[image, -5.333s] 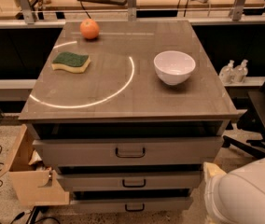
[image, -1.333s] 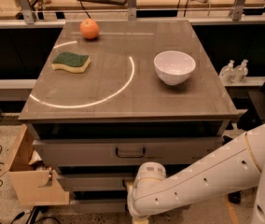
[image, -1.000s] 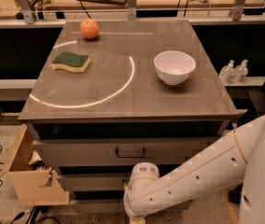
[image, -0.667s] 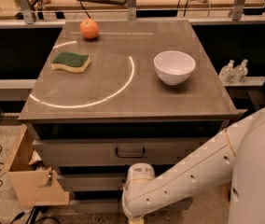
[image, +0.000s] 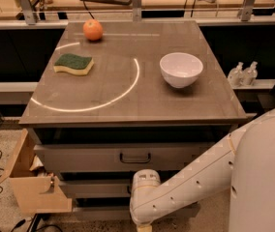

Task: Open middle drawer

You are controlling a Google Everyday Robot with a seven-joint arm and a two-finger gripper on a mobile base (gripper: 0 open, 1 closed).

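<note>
The middle drawer (image: 94,188), 2nd of 3, lies beneath the front edge of the surface (image: 128,95). The tool (image: 144,181) is at the drawer's front centre, mostly hidden by the arm; I cannot tell its state.

Nothing legible on any surface: no text, label, brand, number or sign. The two small bottles (image: 243,73) at right are too blurred to tell whether they bear print, and the middle drawer (image: 99,188) has a plain front. The gripper is hidden behind the end of the white arm (image: 145,183), low against that drawer's front.
</note>
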